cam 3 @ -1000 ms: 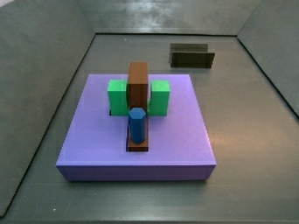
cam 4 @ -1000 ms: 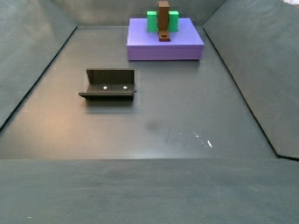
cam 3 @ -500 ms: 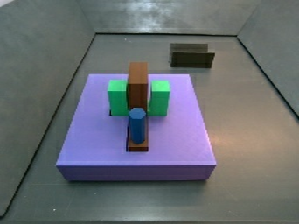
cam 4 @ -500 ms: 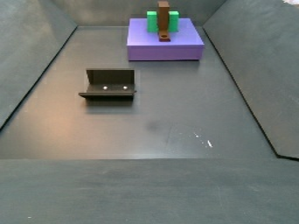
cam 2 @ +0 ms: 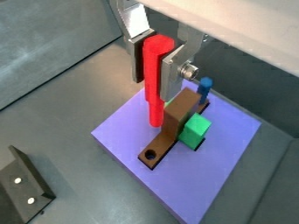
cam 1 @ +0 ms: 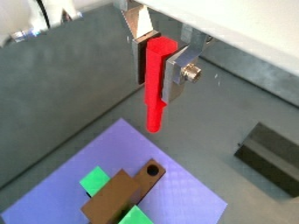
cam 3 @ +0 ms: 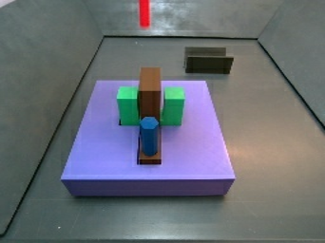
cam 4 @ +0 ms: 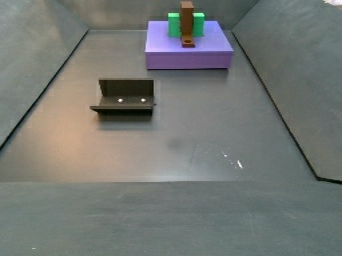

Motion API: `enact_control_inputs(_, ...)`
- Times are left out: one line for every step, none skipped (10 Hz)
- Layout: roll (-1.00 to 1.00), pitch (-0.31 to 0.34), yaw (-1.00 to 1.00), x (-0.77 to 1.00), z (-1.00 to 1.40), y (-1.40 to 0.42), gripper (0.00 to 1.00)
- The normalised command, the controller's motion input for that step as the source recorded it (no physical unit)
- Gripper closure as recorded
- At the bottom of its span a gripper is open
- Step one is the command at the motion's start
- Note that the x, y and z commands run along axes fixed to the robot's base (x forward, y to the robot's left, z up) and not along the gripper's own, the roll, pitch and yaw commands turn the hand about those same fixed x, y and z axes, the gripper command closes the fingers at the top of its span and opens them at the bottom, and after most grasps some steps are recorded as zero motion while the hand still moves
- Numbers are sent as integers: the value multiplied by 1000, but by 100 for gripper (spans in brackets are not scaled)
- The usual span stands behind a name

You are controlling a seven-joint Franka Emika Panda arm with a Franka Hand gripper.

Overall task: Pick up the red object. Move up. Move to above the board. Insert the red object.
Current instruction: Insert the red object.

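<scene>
My gripper [cam 1: 158, 70] is shut on the red object [cam 1: 155, 105], a thin red peg that hangs upright below the silver fingers, high above the floor. Both wrist views show this grip [cam 2: 156, 70], with the peg [cam 2: 153, 105] by the far edge of the lavender board [cam 2: 228, 144]. In a side view only the peg's lower end [cam 3: 144, 12] shows at the top edge, behind the board [cam 3: 191, 157]; the gripper itself is out of that view. The board also shows far back in a side view [cam 4: 167, 50].
On the board stand a tall brown block [cam 3: 150, 90], two green blocks [cam 3: 127, 104] and a blue hexagonal peg [cam 3: 148, 136]. A hole [cam 2: 149, 157] sits in the brown base strip. The dark fixture [cam 4: 124, 97] stands on the floor apart from the board.
The red peg's lower end has come into view at the top of a side view; before, it was out of view. The board and its blocks have not moved.
</scene>
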Motion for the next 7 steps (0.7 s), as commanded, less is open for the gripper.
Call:
enact_control_inputs(56,-217,0,0,-791,0,100)
enact_control_inputs(54,-14,-51,229,-723,0,100)
enact_control_inputs(117,120,-240,460,-629,0,100)
enact_control_inputs(141,187,-383,451,-571,0,100)
enact_control_inputs(141,179,-400,411,-511,0,100)
enact_control_inputs(59,14,-234,63,-363,0,100)
enact_control_inputs(10,0,-129,0,-306,0,100)
